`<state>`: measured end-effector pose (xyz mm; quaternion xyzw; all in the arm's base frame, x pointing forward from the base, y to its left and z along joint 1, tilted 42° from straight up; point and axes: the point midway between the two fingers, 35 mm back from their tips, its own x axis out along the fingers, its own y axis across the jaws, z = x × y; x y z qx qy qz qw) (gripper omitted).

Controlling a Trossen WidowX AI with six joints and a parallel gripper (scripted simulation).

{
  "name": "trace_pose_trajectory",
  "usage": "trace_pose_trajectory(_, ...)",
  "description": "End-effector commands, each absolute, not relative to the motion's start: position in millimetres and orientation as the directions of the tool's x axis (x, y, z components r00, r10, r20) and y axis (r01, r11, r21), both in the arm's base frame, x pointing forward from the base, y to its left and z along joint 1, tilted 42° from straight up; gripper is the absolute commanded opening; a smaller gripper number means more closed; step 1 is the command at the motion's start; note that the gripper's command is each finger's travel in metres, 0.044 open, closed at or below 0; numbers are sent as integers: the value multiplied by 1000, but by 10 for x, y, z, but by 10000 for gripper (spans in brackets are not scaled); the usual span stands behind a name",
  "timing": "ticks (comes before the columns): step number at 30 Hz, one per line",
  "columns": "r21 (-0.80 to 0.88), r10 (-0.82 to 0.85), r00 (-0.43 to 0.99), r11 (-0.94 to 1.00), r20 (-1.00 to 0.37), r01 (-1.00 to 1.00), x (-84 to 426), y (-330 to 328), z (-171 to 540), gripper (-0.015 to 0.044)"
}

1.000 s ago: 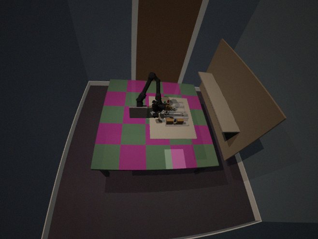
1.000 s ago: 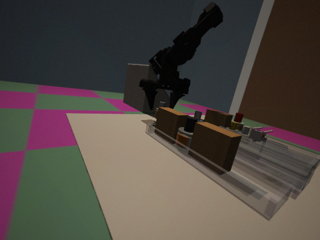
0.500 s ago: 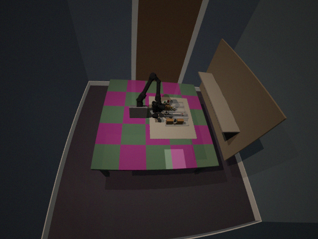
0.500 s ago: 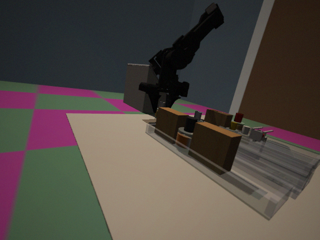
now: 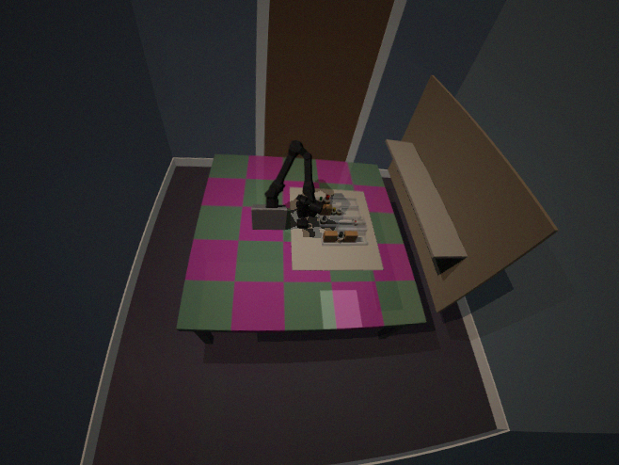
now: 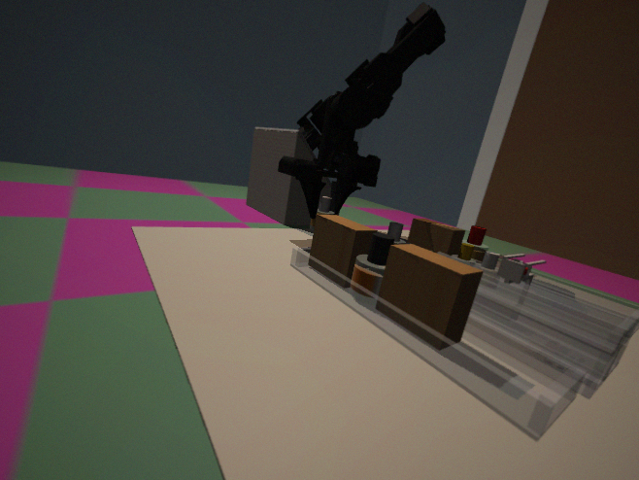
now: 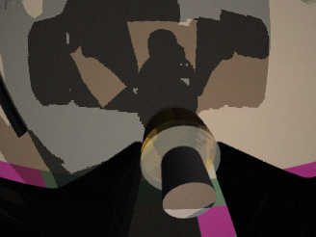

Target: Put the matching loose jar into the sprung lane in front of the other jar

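My gripper (image 6: 324, 213) (image 7: 177, 149) is shut on a loose jar (image 6: 325, 203) (image 7: 189, 164) with a grey cap, a clear shoulder and a yellow-amber body. The jar is upright between the fingertips, at the left part of the board in the top view; whether its base touches the board is hidden. A grey-capped jar (image 5: 324, 218) (image 6: 395, 230) is at the front of the middle clear lane. A light grey plate (image 6: 514, 269) with pale rods is farther back in the exterior view; which lane it belongs to is hard to tell.
The nearest clear lane (image 6: 547, 413) holds two brown boxes (image 6: 430, 294) (image 6: 340, 248) with a black-capped orange jar (image 6: 381, 249) between them. Beyond the middle lane are a red-capped jar (image 5: 327, 197) (image 6: 477, 234), yellow and grey caps and more brown boxes. A grey upright panel (image 5: 268, 218) (image 6: 271, 170) is beside the arm.
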<state>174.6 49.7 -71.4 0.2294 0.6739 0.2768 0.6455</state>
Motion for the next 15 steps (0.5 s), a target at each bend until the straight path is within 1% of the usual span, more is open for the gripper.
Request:
trace_pose_trajectory(1,662,660,-51,748,-750,-57,1824,351,-572,0)
trace_pose_trajectory(15,666,664,-53,744,-746,-58,1833,-53,-17,0)
